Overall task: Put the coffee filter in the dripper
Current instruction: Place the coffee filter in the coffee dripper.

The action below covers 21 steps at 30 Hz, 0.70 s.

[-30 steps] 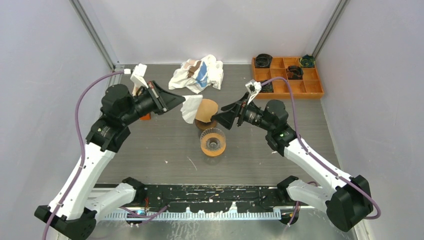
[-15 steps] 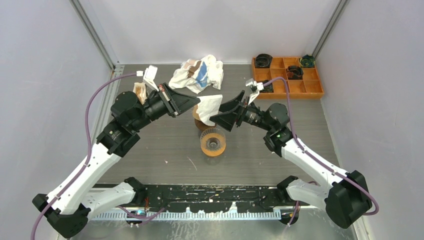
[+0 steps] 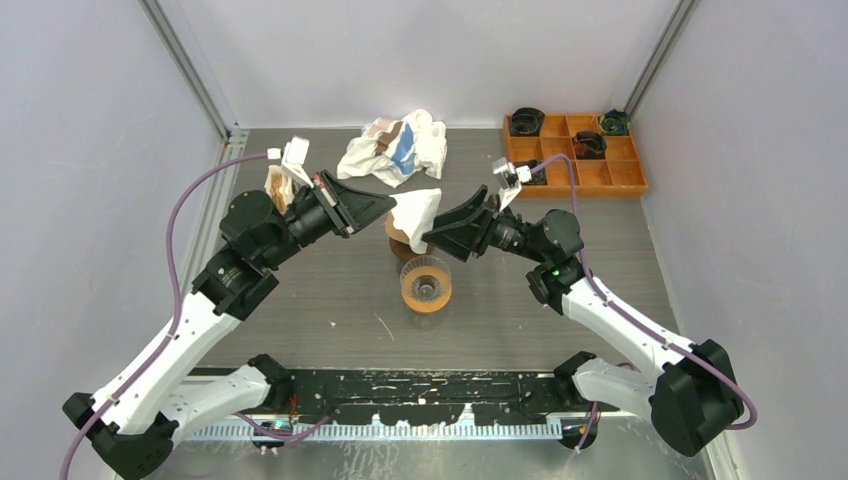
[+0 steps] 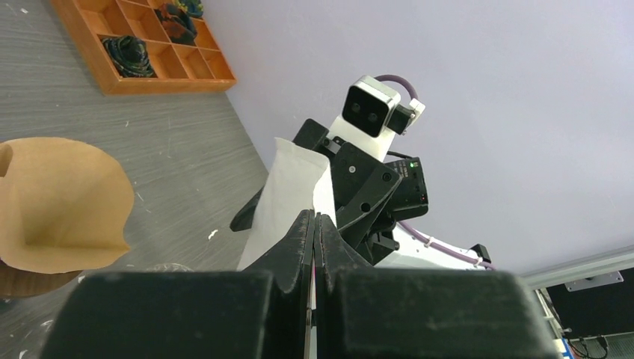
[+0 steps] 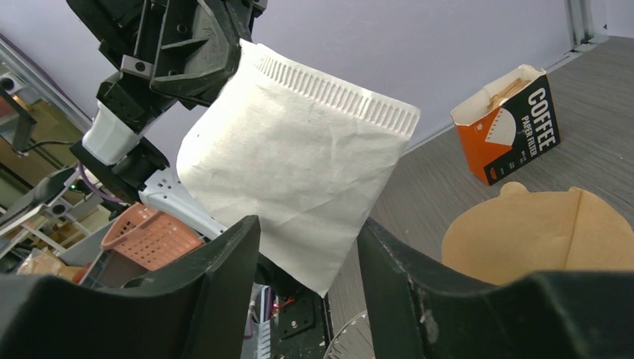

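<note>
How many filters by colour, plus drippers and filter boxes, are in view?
white coffee filter: 1
brown coffee filter: 1
orange dripper: 1
coffee filter box: 1
Total: 4

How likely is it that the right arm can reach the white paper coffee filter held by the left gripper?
Probably yes: the white paper coffee filter hangs from the shut left gripper, its lower corner between the fingers of the open right gripper.
</note>
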{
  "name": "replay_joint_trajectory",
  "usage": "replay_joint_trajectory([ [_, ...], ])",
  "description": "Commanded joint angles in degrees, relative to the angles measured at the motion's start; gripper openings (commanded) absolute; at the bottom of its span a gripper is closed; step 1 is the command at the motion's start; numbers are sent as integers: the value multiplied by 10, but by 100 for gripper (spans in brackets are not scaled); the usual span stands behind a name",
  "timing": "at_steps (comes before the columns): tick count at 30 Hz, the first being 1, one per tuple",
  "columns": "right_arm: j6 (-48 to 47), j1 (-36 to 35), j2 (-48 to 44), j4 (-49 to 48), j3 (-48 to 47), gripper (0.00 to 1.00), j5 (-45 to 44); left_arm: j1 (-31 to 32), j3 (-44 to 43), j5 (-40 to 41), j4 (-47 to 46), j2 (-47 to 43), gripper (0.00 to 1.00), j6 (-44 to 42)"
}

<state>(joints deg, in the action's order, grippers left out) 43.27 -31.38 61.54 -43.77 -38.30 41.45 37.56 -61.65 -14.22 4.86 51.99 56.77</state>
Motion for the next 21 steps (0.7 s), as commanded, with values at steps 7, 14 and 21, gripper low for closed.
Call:
replay_joint_trajectory([
  [7,27,-2,-6,-60,11,46,7,3,11,44,-5,-45,0,-25],
  [14,54,-1,-7,-92,18,54,18,3,6,54,22,-54,0,-58],
  [21,72,-1,-9,-101,19,55,7,3,-3,44,36,-52,0,-83],
])
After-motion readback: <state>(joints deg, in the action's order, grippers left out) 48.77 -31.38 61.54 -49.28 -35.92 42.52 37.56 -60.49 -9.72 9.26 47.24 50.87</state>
